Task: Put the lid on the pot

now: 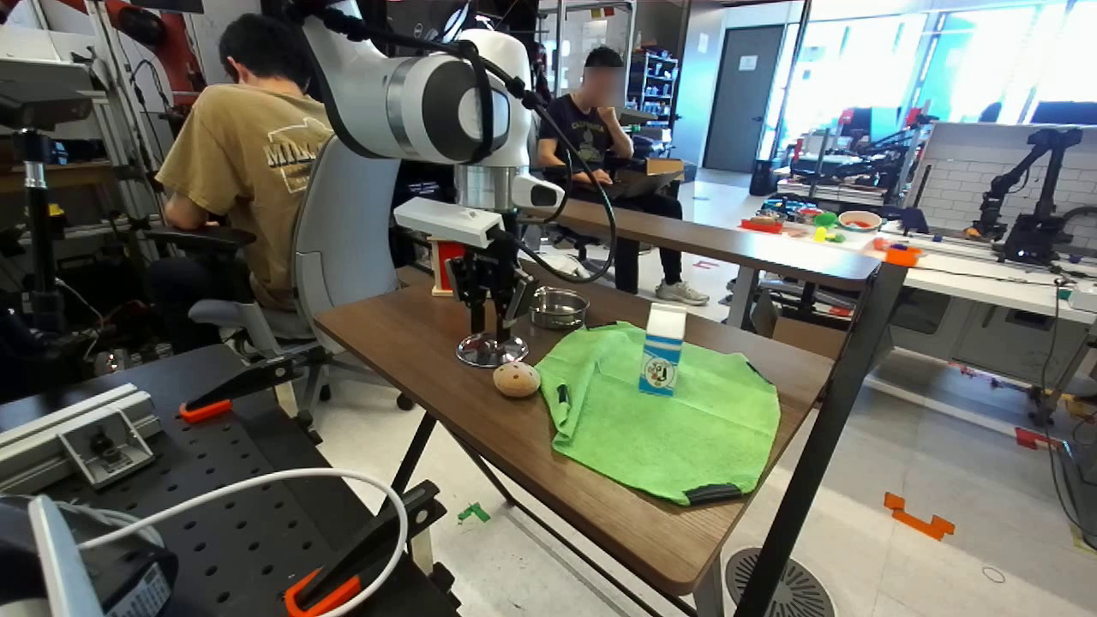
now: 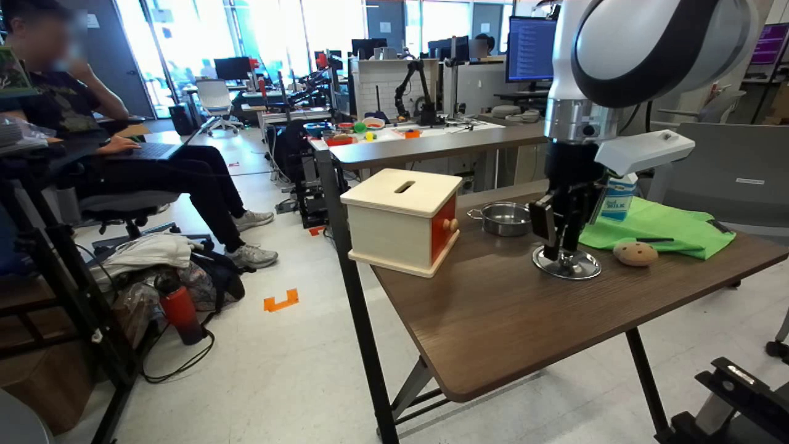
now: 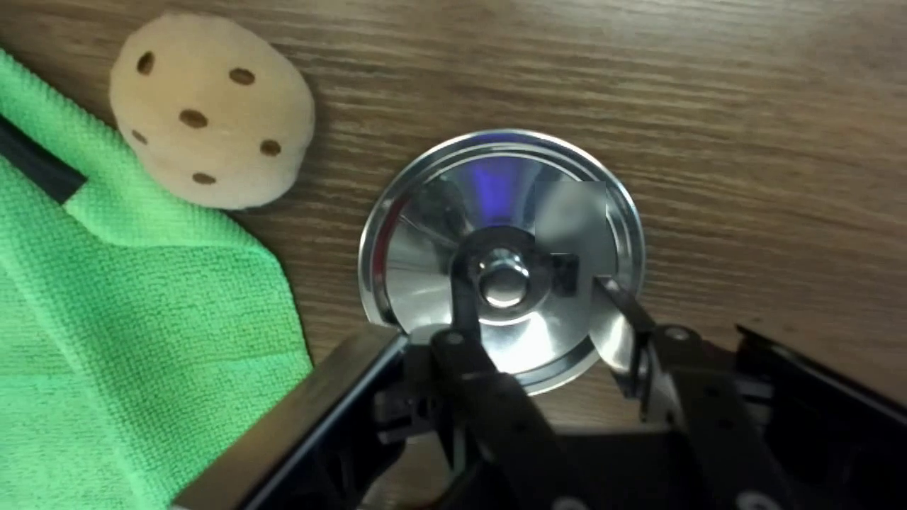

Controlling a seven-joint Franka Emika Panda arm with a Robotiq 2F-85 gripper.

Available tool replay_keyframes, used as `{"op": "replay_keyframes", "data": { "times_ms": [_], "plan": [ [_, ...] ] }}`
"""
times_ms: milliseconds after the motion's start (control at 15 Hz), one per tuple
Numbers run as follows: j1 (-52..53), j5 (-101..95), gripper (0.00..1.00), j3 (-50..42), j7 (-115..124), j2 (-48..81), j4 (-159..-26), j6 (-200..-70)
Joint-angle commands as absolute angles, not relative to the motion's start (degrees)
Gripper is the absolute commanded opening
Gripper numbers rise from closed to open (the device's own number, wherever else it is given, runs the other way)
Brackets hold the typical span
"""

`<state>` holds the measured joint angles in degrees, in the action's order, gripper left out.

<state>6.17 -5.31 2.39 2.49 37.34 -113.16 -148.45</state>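
Both exterior views aslant onto the table (image 2: 493, 314), wrist view closer, downward over the lid (image 3: 503, 285)

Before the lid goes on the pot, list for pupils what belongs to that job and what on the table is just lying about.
Part of the job:
lid
pot
end effector

Just lying about:
spotted tan lump
green cloth
milk carton
wooden box
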Motion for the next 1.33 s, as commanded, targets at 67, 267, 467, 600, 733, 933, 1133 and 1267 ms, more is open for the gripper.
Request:
{"op": "replay_keyframes", "data": {
  "times_ms": [67,267,467,600,733,933,1133,1267],
  "plan": [
    [5.43,-4.85,0.45,2.44,1.15,34.36,-116.95,-150.58],
    [5.29,-4.81,0.48,2.36,1.15,34.10,-117.27,-150.41],
    [5.28,-4.85,0.49,2.26,1.21,34.30,-117.17,-150.32],
    [5.28,-4.88,0.43,2.17,1.34,34.58,-116.97,-150.28],
    [5.30,-4.93,0.39,2.06,1.40,34.73,-116.86,-150.28],
    [5.27,-4.91,0.37,1.93,1.45,35.07,-116.58,-150.20],
    [5.25,-4.88,0.39,1.90,1.43,35.27,-116.47,-150.15],
    [5.29,-4.90,0.40,1.87,1.45,35.40,-116.38,-150.12]
  ]
}}
